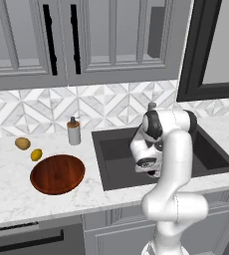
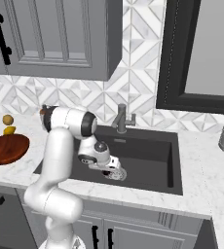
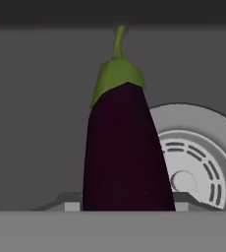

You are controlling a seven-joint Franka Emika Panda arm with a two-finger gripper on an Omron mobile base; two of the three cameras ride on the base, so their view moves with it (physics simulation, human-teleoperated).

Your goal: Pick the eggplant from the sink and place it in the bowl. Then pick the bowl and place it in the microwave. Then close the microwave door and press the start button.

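The arm bends down into the sink [image 2: 148, 165], gripper [image 2: 113, 172] low above the drain [image 3: 193, 162]. Whether its jaws grip the eggplant [image 3: 125, 147], lying at the drain's 9 o'clock, I cannot tell. The bowl [image 1: 57, 173] holds nothing.

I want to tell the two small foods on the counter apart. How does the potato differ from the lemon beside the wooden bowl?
The potato is tan and dull brown; the lemon is bright yellow. The potato looks slightly bigger and rounder than the lemon. The potato lies farther from the bowl, nearer the tiled wall, while the lemon lies close to the bowl's rim. Both are small, roundish, and rest loose on the white marble counter, left of the sink.
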